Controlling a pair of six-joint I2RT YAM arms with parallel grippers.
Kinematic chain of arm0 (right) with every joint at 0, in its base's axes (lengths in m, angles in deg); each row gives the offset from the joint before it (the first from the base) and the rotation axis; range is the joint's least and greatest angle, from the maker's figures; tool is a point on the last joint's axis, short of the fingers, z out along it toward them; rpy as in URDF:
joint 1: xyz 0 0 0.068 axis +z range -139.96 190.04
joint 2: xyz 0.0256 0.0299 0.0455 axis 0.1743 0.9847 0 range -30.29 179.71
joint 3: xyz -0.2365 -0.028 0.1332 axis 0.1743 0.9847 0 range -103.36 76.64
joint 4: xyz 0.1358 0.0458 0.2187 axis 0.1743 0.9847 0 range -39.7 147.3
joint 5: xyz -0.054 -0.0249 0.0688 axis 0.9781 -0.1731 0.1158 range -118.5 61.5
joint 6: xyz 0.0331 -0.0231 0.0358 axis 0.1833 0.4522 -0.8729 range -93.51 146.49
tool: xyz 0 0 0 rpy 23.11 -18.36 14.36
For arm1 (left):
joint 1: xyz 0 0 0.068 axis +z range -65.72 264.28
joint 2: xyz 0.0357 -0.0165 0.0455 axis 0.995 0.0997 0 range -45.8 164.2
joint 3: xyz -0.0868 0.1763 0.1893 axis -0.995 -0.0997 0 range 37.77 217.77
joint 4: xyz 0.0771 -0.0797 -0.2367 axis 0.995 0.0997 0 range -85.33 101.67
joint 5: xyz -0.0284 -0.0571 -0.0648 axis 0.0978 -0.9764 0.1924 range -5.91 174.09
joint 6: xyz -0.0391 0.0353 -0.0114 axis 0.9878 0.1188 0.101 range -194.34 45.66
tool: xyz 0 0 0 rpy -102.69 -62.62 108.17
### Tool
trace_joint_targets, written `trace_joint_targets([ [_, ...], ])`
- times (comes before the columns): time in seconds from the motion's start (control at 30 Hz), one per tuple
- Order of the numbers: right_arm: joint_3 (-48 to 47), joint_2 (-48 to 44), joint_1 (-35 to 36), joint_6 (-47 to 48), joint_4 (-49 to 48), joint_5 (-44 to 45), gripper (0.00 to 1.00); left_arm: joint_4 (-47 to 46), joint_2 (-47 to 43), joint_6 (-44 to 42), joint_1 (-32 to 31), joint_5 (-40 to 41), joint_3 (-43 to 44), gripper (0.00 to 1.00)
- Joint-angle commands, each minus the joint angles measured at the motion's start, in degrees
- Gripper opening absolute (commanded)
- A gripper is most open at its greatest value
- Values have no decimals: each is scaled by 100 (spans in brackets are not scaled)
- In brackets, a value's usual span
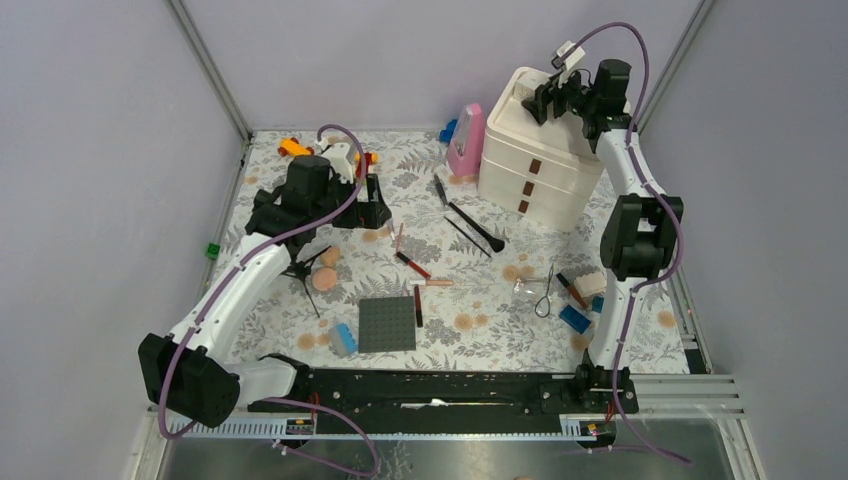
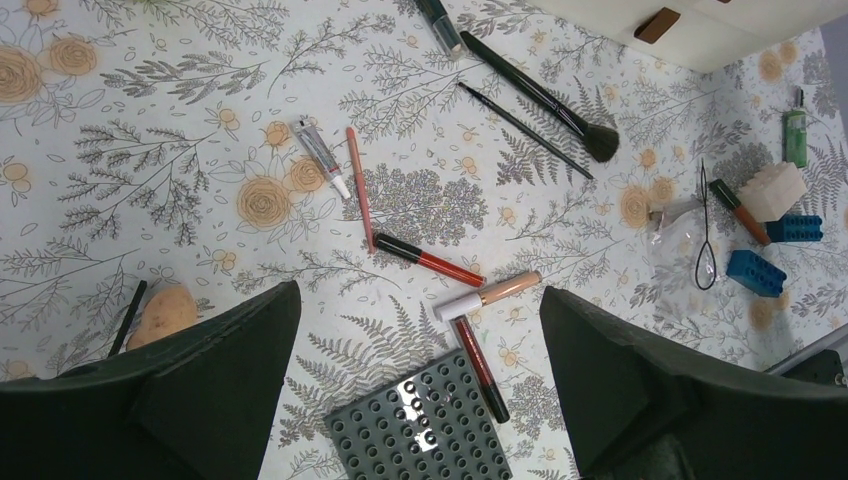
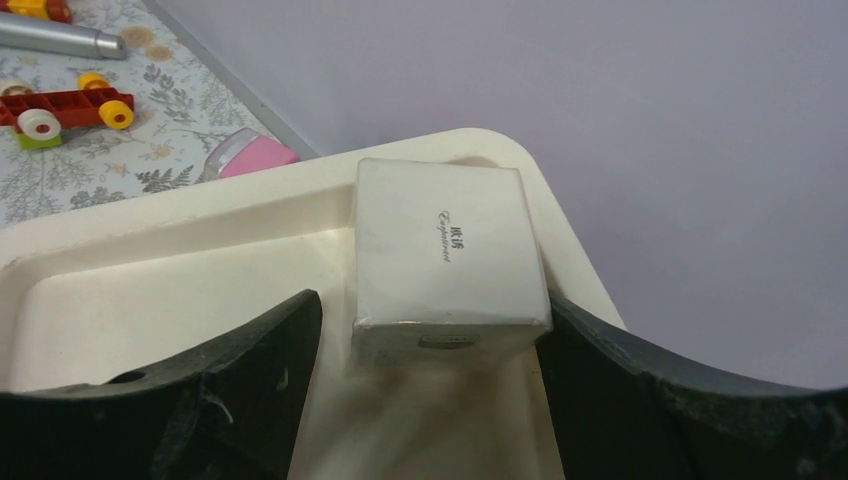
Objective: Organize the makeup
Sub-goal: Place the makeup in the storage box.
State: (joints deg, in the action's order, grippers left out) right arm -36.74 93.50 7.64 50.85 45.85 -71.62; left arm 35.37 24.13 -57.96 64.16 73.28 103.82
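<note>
1. Top view: the right arm stretches to the upper right of the frame, with the right fingers (image 1: 548, 100) over the top tray of the cream drawer unit (image 1: 535, 170). The left arm bends at the left, and the left fingers (image 1: 372, 205) point down at the worktop (image 1: 480, 320). The brushes (image 1: 478, 228) lie mid-frame.
2. Left wrist view: the left fingers (image 2: 230, 370) are spread wide and hold nothing, hovering above a red-and-black stick (image 2: 430, 260), a pale stick (image 2: 495, 293) and a pink pencil (image 2: 358, 185).
3. Right wrist view: a white box (image 3: 450, 250) sits in the tray's corner. The right fingers (image 3: 240, 370) straddle it, parted wider than the box, with a clear gap on the left, so they have no grip on it. To finish the placing cleanly, they should spread fully and lift straight up so the box is not dragged.
</note>
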Motion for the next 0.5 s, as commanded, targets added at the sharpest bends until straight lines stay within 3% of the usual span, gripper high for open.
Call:
trace_joint_targets([
  [0.0,115,-670,-26,111,-715,724,85,-349,-137,-70,17,-151,-89,99],
  [0.2,229,-897,-28,226,-846,1184,86,-446,-189,-56,17,-146,-209,99],
  [0.47,455,-946,-26,365,-817,1140,86,-512,-95,-22,17,-218,-251,99],
])
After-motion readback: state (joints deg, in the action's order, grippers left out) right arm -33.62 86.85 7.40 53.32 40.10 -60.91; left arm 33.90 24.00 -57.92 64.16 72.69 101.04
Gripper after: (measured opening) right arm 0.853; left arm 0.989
